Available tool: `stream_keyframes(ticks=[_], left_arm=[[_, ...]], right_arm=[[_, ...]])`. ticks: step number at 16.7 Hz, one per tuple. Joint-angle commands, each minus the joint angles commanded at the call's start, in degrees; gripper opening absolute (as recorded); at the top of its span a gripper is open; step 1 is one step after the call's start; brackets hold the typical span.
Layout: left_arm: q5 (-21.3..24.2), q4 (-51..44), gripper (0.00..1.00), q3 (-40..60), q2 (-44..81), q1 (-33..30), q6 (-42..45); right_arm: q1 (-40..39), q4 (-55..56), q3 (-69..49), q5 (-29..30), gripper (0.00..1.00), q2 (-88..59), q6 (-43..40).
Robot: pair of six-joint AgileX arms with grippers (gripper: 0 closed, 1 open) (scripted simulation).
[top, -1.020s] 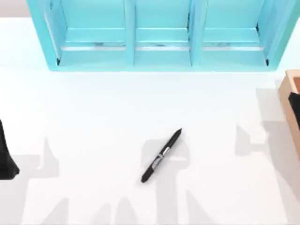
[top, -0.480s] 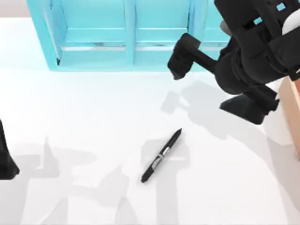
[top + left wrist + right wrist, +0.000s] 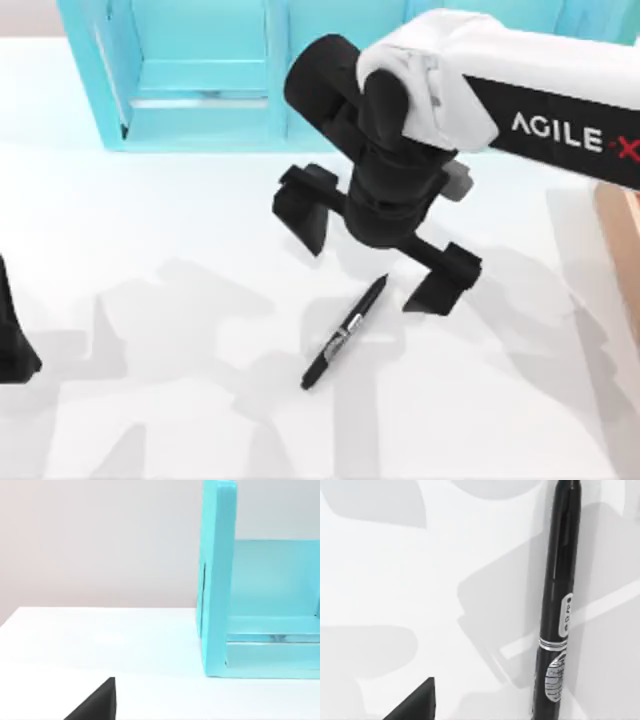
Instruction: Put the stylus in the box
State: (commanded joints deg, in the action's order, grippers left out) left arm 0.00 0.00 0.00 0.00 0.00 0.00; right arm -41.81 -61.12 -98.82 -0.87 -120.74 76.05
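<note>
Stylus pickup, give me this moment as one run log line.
right gripper: open, above tip end of slim black stylus | stylus: flat on white table | left gripper: parked, table's left edge

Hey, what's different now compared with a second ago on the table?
The right arm has swept in from the table's right side toward the middle. Its tool now hangs over the stylus near its pointed end, fingers spread wide, gripping nothing yet. The stylus lies where it did, flat on the table. The left tool stays parked at the left edge, and the turquoise shelf and the box have not moved.
</note>
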Motion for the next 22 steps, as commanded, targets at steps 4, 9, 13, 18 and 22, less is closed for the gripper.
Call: stream_keyframes(ticks=[4,9,13,18,22], left_arm=[[0.0,0.0,1.00,0.0,0.0,0.0,0.0],[0.0,0.0,1.00,0.0,0.0,0.0,0.0],[0.0,0.0,1.00,0.0,0.0,0.0,0.0],[0.0,0.0,1.00,0.0,0.0,0.0,0.0],[0.0,0.0,1.00,0.0,0.0,0.0,0.0]], right_arm=[[-0.1,-1.3,-1.1,0.0,1.00,-1.7,0.9],[0.0,1.1,0.3,0.0,1.00,-2.9,0.8],[-0.3,10.9,4.7,0.1,1.00,-7.5,1.1],[-0.4,16.6,7.9,0.1,1.00,-10.6,1.3],[-0.4,16.6,7.9,0.1,0.85,-10.6,1.3]])
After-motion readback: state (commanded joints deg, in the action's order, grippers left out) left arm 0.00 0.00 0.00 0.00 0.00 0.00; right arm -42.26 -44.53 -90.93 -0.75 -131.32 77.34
